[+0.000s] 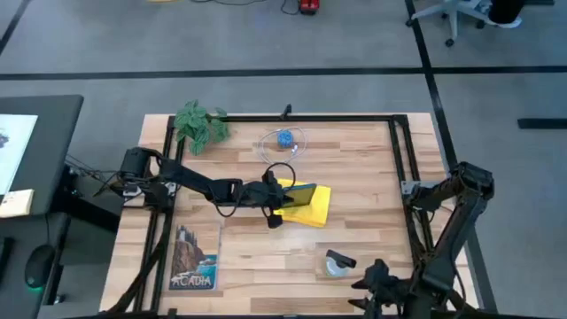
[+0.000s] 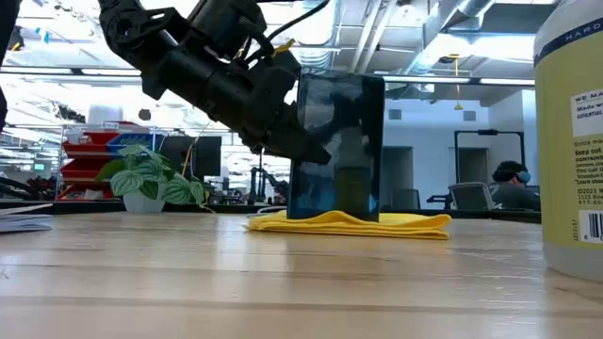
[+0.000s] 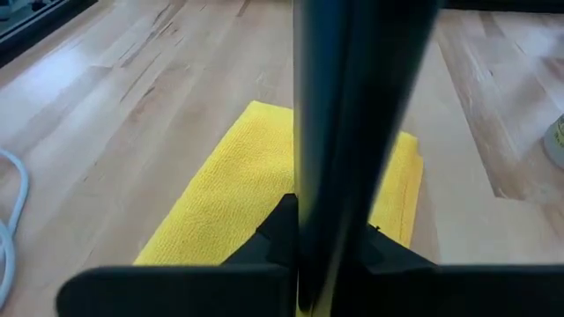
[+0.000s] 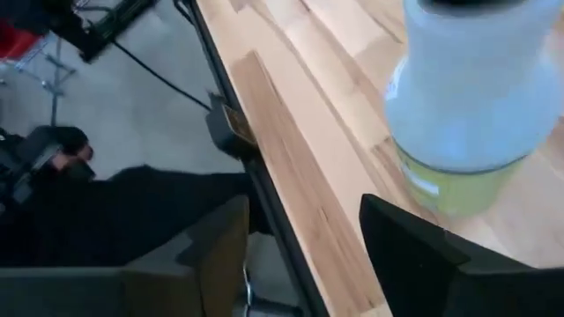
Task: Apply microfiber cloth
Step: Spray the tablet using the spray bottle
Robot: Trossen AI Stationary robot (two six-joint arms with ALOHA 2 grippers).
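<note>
The bright yellow microfiber cloth (image 1: 314, 208) (image 2: 349, 223) (image 3: 229, 198) lies flat, folded, near the table's middle. A dark tablet (image 1: 298, 194) (image 2: 335, 146) (image 3: 357, 123) stands upright on one edge over the cloth. My left gripper (image 1: 276, 202) (image 3: 330, 242) is shut on the tablet, reaching in from the table's left. At the table's near right edge my right gripper (image 1: 372, 282) (image 4: 304, 255) waits open, with nothing between its fingers. My left gripper pinches the tablet between its two fingers (image 3: 280, 231), one on each face, at the tablet's left-hand edge (image 2: 294, 155). The fingers slant down from the table's left. The tablet stands upright with its lower edge (image 2: 334, 217) at the cloth's top surface.
A potted plant (image 1: 202, 124) stands at the far left. A coiled cable with a blue piece (image 1: 283, 139) lies at the far middle. A picture book (image 1: 195, 257) lies near left. A spray bottle (image 1: 337, 263) (image 2: 570, 141) (image 4: 476, 88) stands near right, beside my right gripper.
</note>
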